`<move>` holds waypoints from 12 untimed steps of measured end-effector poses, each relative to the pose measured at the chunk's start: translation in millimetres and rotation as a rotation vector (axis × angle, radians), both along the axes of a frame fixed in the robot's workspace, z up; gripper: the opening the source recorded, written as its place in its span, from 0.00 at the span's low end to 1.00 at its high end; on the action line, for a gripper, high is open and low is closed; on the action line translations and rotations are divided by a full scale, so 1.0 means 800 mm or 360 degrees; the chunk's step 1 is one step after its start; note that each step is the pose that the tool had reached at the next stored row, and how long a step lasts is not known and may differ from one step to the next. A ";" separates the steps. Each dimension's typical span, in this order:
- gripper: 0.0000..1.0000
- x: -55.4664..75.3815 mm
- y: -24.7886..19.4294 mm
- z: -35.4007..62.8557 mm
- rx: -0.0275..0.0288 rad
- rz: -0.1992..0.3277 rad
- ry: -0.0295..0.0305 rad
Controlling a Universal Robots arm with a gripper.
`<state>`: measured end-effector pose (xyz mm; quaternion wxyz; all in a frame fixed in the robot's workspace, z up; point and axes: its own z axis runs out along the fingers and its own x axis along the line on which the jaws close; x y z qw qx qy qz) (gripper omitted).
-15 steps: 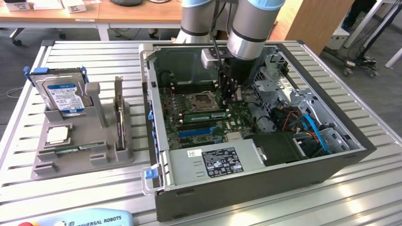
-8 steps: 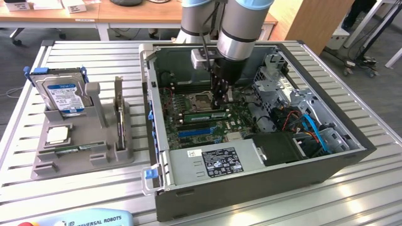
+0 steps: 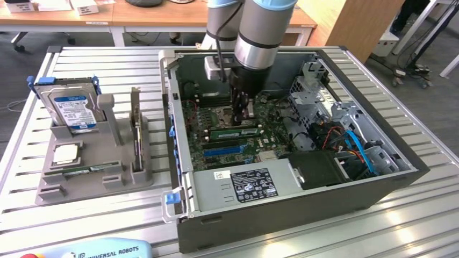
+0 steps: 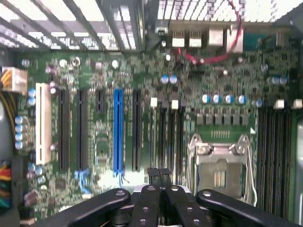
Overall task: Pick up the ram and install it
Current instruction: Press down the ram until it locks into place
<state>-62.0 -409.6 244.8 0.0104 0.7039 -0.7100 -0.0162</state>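
Our hand [image 3: 242, 114] reaches straight down inside the computer case [image 3: 373, 193], fingers clenched together above the motherboard [image 4: 142, 123]; slatted worktop [image 3: 21, 209] beneath.

We see the gripper [image 3: 242, 115] lowered inside the open computer case [image 3: 301, 209], right above the motherboard [image 3: 237, 134]. A ram stick [image 3: 233, 133] sits seated in the board just beside the gripper. In the wrist view, the gripper [image 4: 159, 177] hangs over the memory slots [image 4: 165, 137], between the long blue slot [image 4: 118, 132] and the processor socket [image 4: 220, 165]. Well apart from the gripper, outside the case toward the exterior view's left, the hard drive [image 3: 72, 107] stands upright in the parts holder [image 3: 93, 172] on the table [image 3: 21, 215].
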 end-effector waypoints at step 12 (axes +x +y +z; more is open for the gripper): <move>0.10 -0.020 -0.0001 0.000 -0.00002 -0.0005 0.00000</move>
